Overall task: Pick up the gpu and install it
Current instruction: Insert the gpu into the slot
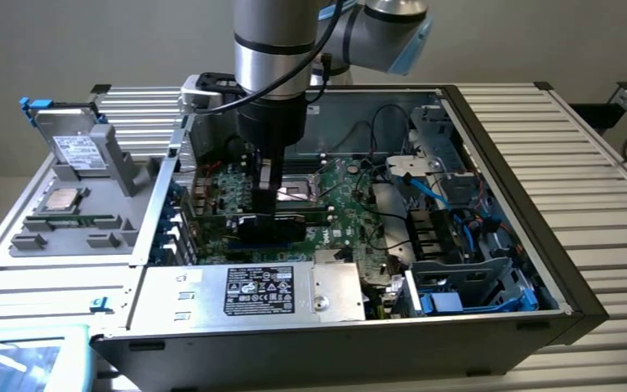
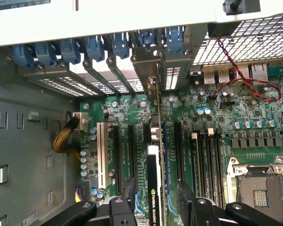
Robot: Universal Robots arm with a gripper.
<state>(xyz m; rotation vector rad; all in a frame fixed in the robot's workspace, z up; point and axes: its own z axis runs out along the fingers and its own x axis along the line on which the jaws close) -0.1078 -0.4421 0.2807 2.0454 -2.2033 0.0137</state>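
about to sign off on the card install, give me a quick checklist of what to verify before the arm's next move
1. gpu standing on edge in a motherboard slot: ok
2. gpu pressed fully home: cannot tell
3. Card bracket lined up with the rear slot opening: ok
4. gripper fingers apart on either side of the card: ok
5. Red and black wires away from the card: ok

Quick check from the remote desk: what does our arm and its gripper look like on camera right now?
The arm is a silver metal tube with a black band, grey joint housings with a light blue cap, and a black cable running down it. The gripper is black, with textured pads and bolted linkages.
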